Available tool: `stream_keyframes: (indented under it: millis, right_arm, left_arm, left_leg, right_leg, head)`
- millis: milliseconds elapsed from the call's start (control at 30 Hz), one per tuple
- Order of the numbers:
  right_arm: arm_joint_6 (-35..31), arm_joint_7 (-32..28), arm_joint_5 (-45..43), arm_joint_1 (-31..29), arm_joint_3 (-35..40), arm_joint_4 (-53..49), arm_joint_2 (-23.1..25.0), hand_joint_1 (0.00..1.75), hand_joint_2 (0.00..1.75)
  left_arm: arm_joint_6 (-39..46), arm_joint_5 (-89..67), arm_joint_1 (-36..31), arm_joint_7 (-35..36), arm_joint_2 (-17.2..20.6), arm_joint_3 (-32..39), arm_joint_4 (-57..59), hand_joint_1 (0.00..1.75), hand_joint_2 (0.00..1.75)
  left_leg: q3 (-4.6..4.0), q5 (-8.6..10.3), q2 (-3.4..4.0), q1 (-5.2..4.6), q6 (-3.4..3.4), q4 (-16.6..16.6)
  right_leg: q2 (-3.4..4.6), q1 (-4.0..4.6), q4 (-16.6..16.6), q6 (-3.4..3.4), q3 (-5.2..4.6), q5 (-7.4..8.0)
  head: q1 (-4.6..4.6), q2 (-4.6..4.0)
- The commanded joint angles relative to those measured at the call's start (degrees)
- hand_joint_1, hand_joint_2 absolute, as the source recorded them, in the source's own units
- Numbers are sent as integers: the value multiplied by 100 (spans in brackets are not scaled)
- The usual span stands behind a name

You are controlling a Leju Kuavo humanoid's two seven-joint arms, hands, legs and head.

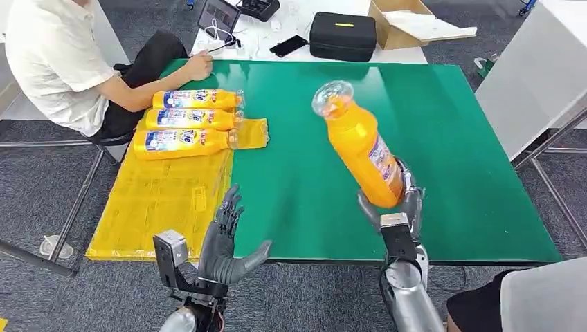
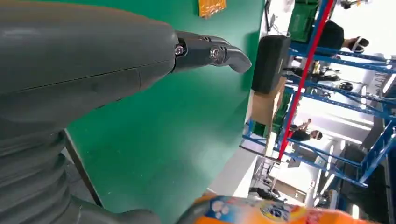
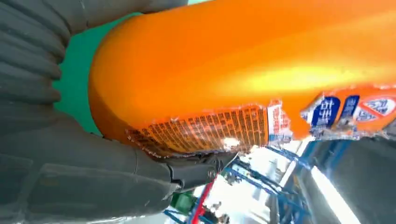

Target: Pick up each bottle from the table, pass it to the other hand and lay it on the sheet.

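From the head view, the right hand (image 1: 400,207) is wrapped around the bottom of a tall orange plastic bottle (image 1: 360,142) and holds it up above the green bench (image 1: 450,138), with its clear cap end tipped toward 11 o'clock. The left hand (image 1: 225,242) is spread wide with nothing in it, at the near edge of the bench, at about 8 o'clock from the held bottle. A crinkly yellow plastic sheet (image 1: 159,207) covers the left part of the bench, and three more orange bottles (image 1: 187,119) lie side by side on its far end. A person in a white shirt (image 1: 52,55) sits at the far left corner. In the left wrist view, the grey thumb (image 2: 210,51) sticks out over the green top, touching nothing. In the right wrist view, the orange bottle fills the hand, with the fingers (image 3: 196,170) pressed against its label.
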Motion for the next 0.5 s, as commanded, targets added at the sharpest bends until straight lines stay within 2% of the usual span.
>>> stream_keyframes:
  millis: [33, 167, 267, 333, 400, 433, 467, 500]
  right_arm:
    - [-42, -29, -24, -1, -148, -338, 150, 175, 175]
    - [171, 81, 153, 69, 253, -328, 123, 175, 175]
    - [714, 256, 314, -25, 783, -40, -9, 175, 175]
    - [1008, 252, 405, -105, 1099, 175, -28, 175, 175]
    - [1294, 278, 393, -139, 1354, 299, -50, 175, 175]
    - [1360, 275, 409, -154, 1417, 311, -55, 175, 175]
    - [1418, 285, 409, -169, 1484, 312, -26, 175, 175]
    - [1418, 285, 409, -169, 1484, 312, -26, 175, 175]
  left_arm:
    - [68, -99, -33, -112, 107, 139, -118, 0, 175]
    - [-3, 265, -159, 165, -8, 202, -91, 0, 175]
    - [-372, 592, -256, 274, -18, 138, -72, 0, 175]
    - [-427, 618, -317, 233, -38, 121, -114, 0, 175]
    - [-421, 615, -369, 198, -50, 98, -144, 0, 175]
    - [-428, 610, -391, 179, -58, 89, -165, 0, 175]
    - [-429, 622, -437, 209, -88, 75, -200, 0, 175]
    - [-429, 622, -437, 209, -88, 75, -200, 0, 175]
  left_leg:
    - [26, -8, 8, -1, 4, -1]
    - [11, -3, 7, 1, 2, -1]
    - [32, -13, 16, 1, 3, -1]
    - [10, -2, 9, 1, 2, -2]
    - [33, -10, 17, 2, 4, -3]
    - [10, -3, 10, 3, 2, -1]
    - [43, -15, 24, 2, 5, -1]
    - [11, -3, 12, 2, 2, -1]
  right_leg:
    - [-2, 2, 2, -13, 24, -9]
    - [1, 3, -1, -7, 10, -2]
    - [7, 5, 0, -13, 28, -9]
    - [5, 3, -2, -6, 7, 1]
    - [8, 6, -4, -13, 29, -5]
    - [6, 5, -3, -6, 8, 1]
    - [11, 7, -2, -15, 38, -8]
    - [6, 5, -2, -6, 8, 1]
  head:
    - [0, 0]
    - [-2, 0]
    - [-2, 0]
    - [-2, 0]
    - [-2, 0]
    - [0, 0]
    - [0, 0]
    - [-2, 0]
